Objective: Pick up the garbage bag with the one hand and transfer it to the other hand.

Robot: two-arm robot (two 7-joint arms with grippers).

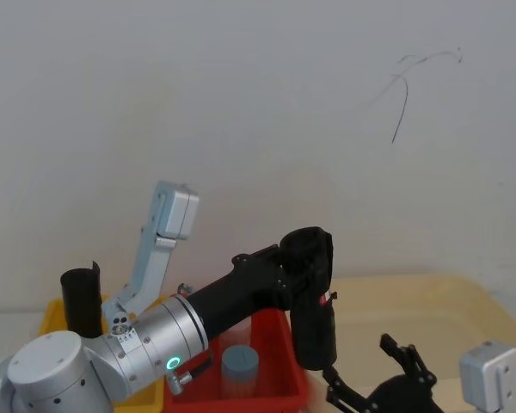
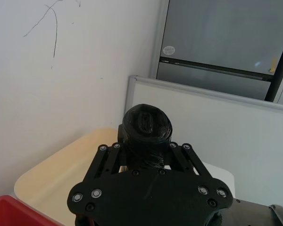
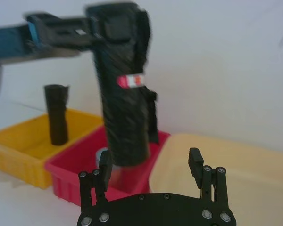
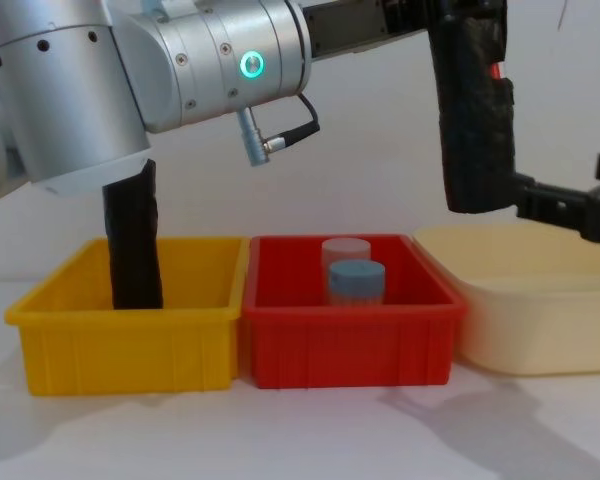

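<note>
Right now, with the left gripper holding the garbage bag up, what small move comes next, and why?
Probably bring the open right gripper forward and up around the lower half of the garbage bag. The left gripper clamps only its top, and the right gripper sits lower, not yet around it.

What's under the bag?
The red bin's right side, two capped jars inside, floor mostly hidden. The left gripper holds the bag; right gripper is open beside its lower end.

A plain white wall (image 1: pixel 241 103) stands at the back, marked by a thin dark scrawl (image 1: pixel 402 107). Off to one side is a grey cabinet (image 2: pixel 221 33) with a round sticker (image 2: pixel 169 50). A white partition (image 2: pixel 221 125) stands before it. The tabletop (image 4: pixel 280 440) is white and softly, evenly lit.
</note>
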